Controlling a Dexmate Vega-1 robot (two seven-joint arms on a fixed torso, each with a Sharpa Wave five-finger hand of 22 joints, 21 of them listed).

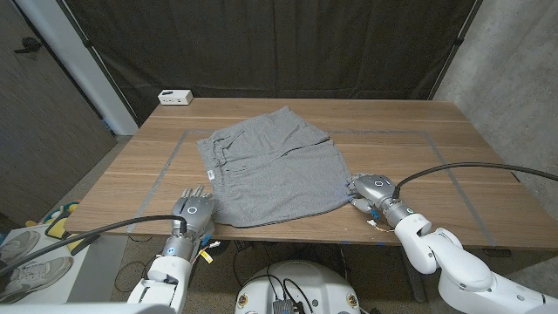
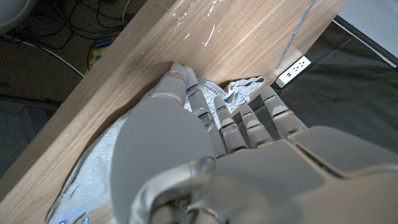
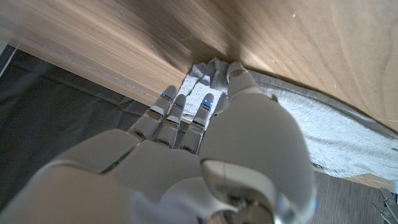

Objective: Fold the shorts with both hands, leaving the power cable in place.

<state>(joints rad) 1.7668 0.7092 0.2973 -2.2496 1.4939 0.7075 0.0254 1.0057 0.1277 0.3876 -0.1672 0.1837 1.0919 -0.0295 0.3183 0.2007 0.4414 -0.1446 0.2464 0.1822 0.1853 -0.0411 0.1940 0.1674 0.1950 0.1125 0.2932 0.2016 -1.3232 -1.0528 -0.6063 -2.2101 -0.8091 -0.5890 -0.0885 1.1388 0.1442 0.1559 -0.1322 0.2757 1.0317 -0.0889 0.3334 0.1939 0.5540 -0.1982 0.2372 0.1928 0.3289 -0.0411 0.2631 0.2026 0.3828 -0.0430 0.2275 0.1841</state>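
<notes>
The grey shorts (image 1: 275,170) lie spread out in the middle of the wooden table (image 1: 418,131). My left hand (image 1: 193,212) stands at their near left corner, by the table's front edge. Its fingers (image 2: 249,121) reach over bare wood just left of the cloth (image 2: 102,165), with the thumb apart from them. My right hand (image 1: 373,192) is at the near right corner, where the hem (image 3: 205,70) bunches up slightly against its fingertips (image 3: 205,102). Neither hand visibly grips cloth. A white power strip (image 1: 175,97) sits at the far left edge of the table, also seen in the left wrist view (image 2: 293,70).
Grey tape lines (image 1: 397,133) mark a rectangle on the table around the shorts. A black curtain (image 1: 279,44) hangs behind the table. Shoes (image 1: 22,262) lie on the floor to the left. Black cables (image 1: 462,170) run from both forearms.
</notes>
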